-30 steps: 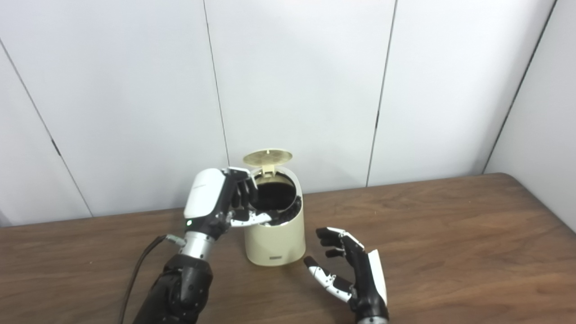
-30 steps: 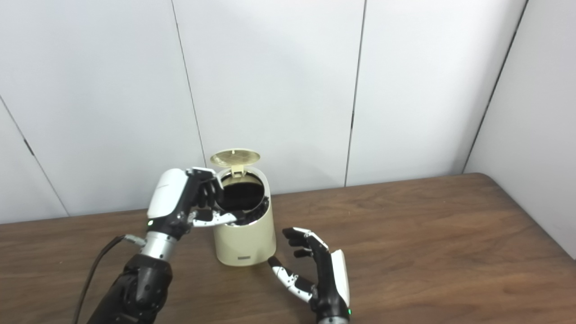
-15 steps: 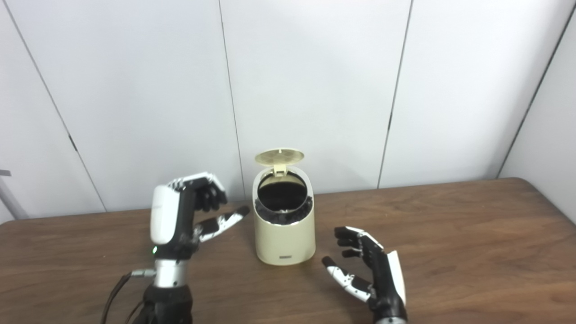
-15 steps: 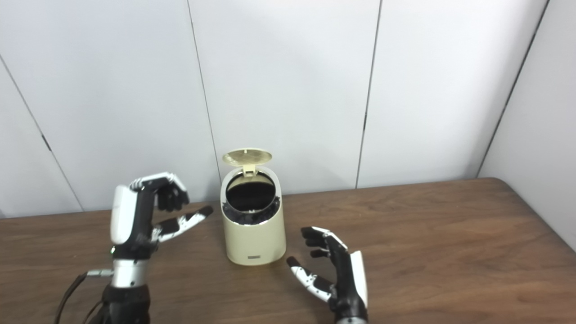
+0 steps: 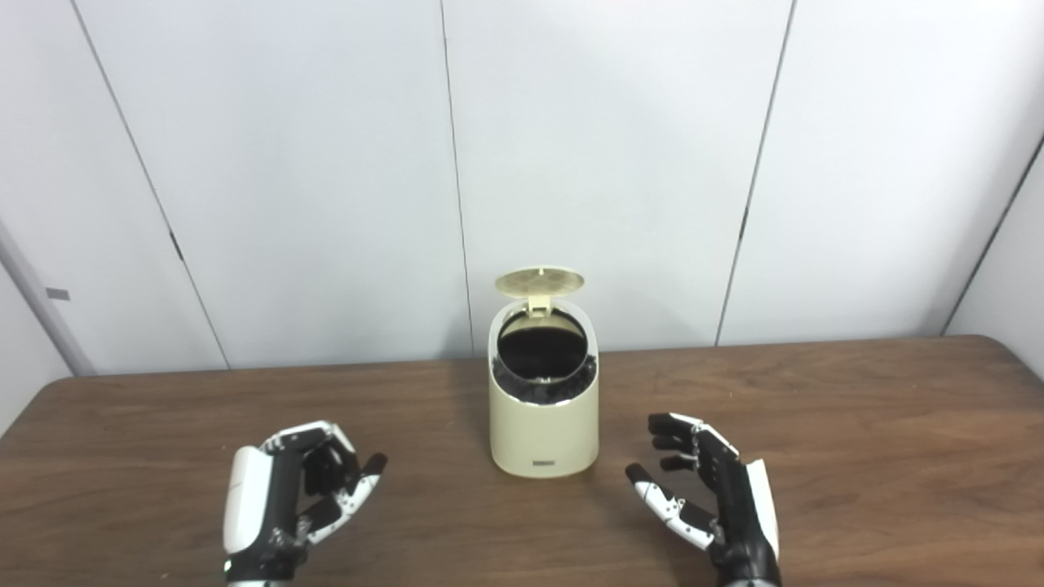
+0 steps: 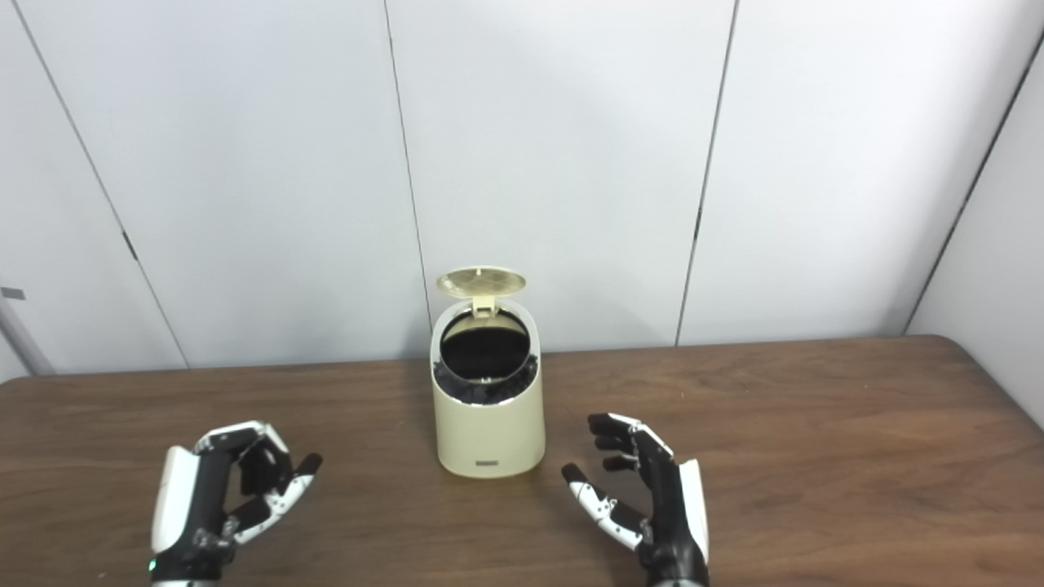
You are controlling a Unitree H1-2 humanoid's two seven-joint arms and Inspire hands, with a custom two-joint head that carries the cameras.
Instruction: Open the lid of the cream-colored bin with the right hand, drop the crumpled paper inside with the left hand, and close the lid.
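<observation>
The cream-colored bin [image 5: 544,424] stands mid-table near the wall, its round lid [image 5: 539,282] tipped up and back on its hinge. The mouth is dark with a black liner; no paper shows inside or anywhere on the table. My left hand [image 5: 289,501] hovers low at the front left, well apart from the bin, fingers loosely curled and holding nothing. To the bin's front right, my right hand [image 5: 710,497] is open with fingers spread, empty, a short gap from the bin.
The brown wooden table [image 5: 856,456] runs to the white panelled wall [image 5: 326,163] behind the bin. Its right edge shows at the far right, and its left corner is rounded at the far left.
My left hand has drawn back from the bin's mouth and dropped down to the front left of the table. The camera has shifted, moving the whole scene rightward. The right hand has moved slightly away from the bin.
</observation>
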